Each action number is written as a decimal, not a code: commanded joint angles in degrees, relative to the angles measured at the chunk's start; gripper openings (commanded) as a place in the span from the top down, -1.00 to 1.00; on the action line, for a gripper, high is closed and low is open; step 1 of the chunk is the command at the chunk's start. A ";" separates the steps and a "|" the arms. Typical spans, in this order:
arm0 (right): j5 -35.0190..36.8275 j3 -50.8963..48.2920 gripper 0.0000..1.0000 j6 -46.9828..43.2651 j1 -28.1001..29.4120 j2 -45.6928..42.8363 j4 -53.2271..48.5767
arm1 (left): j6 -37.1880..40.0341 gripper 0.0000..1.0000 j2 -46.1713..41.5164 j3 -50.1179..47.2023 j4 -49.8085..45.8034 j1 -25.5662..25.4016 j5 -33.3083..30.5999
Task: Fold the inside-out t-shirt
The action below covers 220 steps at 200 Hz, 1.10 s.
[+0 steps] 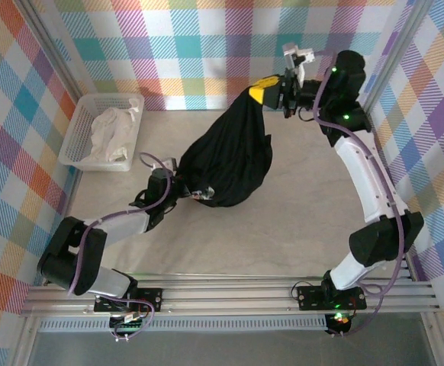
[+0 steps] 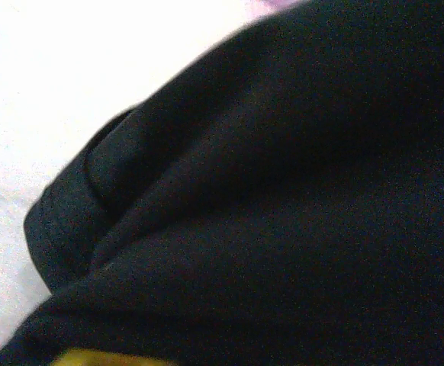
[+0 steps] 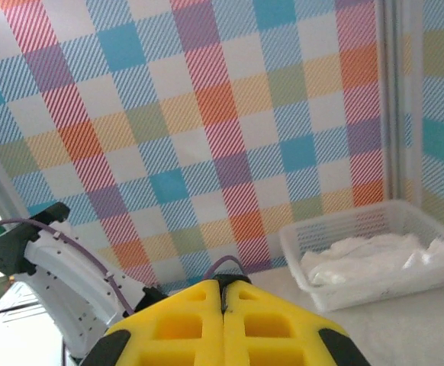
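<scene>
While the right gripper [image 1: 262, 91], yellow fingers [image 3: 184, 324] pressed together, holds the inside-out t-shirt [image 1: 230, 164] up by its peak, probably so it drapes to the table [image 1: 298, 221], the left gripper [image 1: 182, 189] sits buried at the lower hem, where I cannot tell how far it is open.

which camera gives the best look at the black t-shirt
Top external: it takes in the whole t-shirt, bunched into a cone that hangs from the shut right pincer down to the table. The left wrist view gives a blurred close-up of its dark folds, with only part of the outline to judge shape by.
</scene>
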 commanded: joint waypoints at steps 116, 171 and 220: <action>-9.64 -2.68 1.00 -21.30 0.00 4.41 -24.14 | 25.04 -0.20 7.83 24.21 -9.84 -10.29 13.18; 67.92 -7.62 -0.18 -12.81 0.73 -3.25 -36.19 | 5.93 1.00 4.20 33.07 -22.24 -8.98 13.14; 70.62 -37.87 -0.48 -11.29 22.71 -23.86 -22.86 | 1.42 1.00 -4.41 33.64 -34.14 -8.98 6.41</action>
